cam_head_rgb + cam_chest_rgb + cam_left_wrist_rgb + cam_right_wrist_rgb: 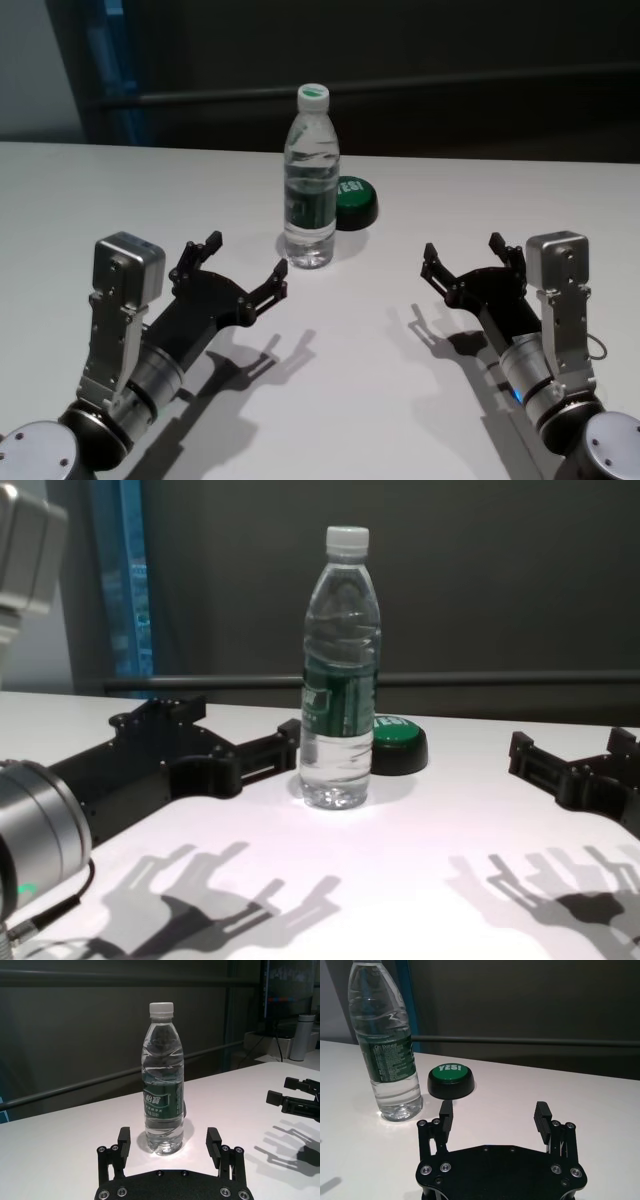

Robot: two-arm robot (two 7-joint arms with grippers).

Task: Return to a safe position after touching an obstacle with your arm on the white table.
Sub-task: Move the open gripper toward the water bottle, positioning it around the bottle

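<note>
Bottle (311,180) stands upright just beyond spread left pincer (243,262), untouched; right pincer (467,260) spread.

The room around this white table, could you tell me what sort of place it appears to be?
Probably an indoor lab or demo space: a glossy white table holds only a water bottle and a green "YES!" button, while two open grippers, left and right, hover above it before a dark wall.

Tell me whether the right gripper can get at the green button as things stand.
Probably yes. The right gripper is open and faces the green button across bare white table. The water bottle stands off to one side, not between them.
</note>
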